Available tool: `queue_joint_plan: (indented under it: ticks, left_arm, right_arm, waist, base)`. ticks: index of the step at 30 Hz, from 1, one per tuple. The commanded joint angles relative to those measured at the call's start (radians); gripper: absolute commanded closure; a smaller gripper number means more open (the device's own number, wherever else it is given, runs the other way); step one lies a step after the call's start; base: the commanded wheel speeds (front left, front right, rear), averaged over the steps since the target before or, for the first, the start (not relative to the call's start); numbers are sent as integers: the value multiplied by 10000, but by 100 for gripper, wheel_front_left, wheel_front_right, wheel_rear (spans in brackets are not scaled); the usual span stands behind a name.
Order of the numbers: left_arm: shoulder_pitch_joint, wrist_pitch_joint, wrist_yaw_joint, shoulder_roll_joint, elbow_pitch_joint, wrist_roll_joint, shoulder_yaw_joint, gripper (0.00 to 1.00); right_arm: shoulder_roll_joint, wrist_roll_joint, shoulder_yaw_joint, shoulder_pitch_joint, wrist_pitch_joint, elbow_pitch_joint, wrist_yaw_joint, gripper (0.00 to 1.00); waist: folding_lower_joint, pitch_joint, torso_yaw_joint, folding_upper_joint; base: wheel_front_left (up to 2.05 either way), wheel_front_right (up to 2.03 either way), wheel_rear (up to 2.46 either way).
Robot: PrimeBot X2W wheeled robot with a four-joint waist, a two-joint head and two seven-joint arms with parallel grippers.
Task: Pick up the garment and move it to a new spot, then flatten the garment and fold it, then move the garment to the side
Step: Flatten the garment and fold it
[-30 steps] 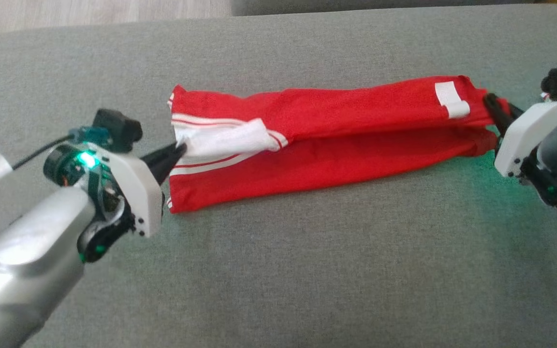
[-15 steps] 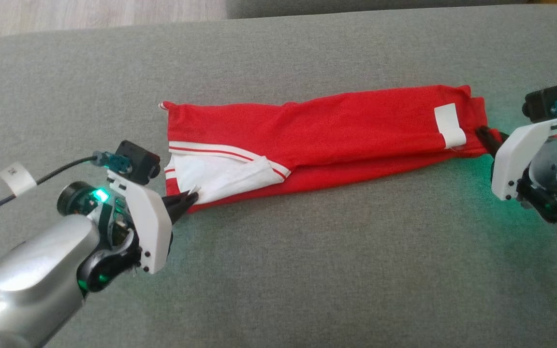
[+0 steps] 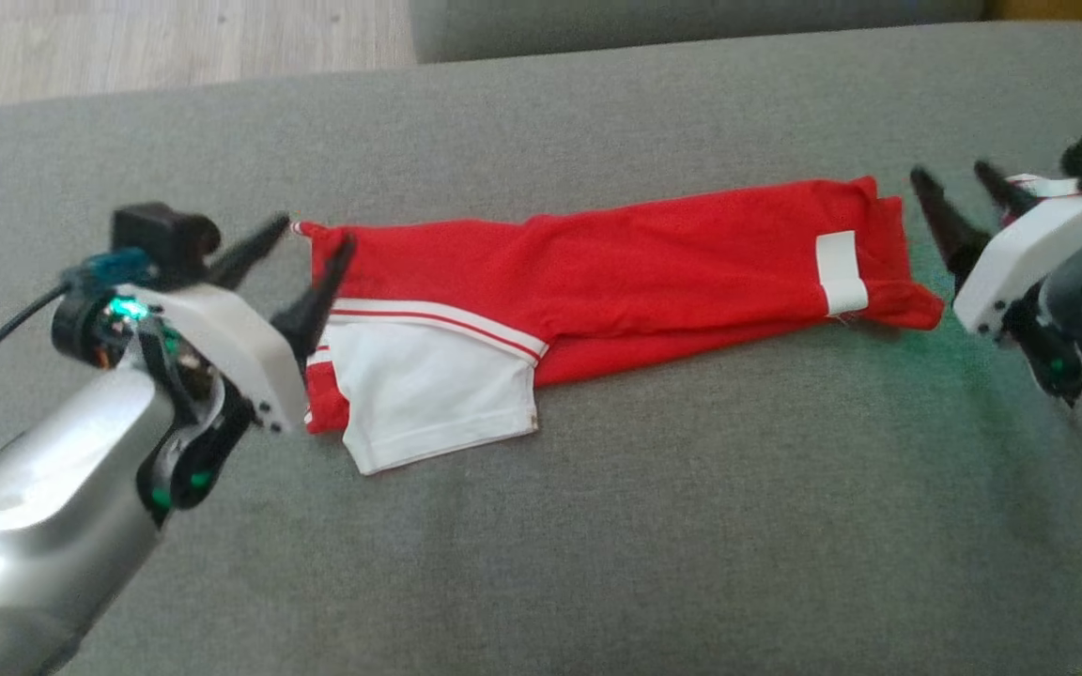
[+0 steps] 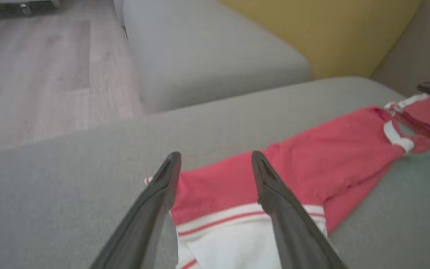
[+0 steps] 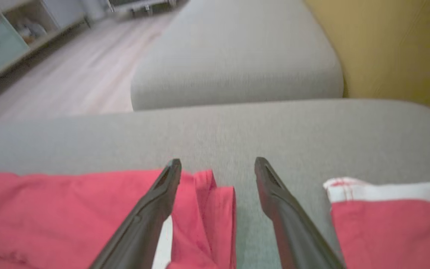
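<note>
Garment (image 3: 654, 253) lies on the grey cushion (image 3: 597, 526) as a long red band, apparently folded lengthwise, white panel (image 3: 428, 394) poking out at its left end; left gripper (image 3: 316, 230) and right gripper (image 3: 950, 171) hover spread and empty at either end, so the cross-fold and shift aside look outstanding.

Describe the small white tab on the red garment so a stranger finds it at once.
On the wide grey fabric cushion lies a long red garment. Near its right end sits a small plain white rectangular tab. Unlike the big white panel at the left end, it is far smaller and has no striped border.
</note>
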Motion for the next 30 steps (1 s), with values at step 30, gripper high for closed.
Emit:
queue_joint_plan:
  ticks: [30]
  left_arm:
    - [5265, -4500, 244, -4816, 40, 5730, 7482, 0]
  right_arm:
    - [4238, -7586, -8862, 6387, -2251, -5917, 35, 0]
  waist:
    - [0, -1266, -254, -1]
  base:
    - [0, 0, 0]
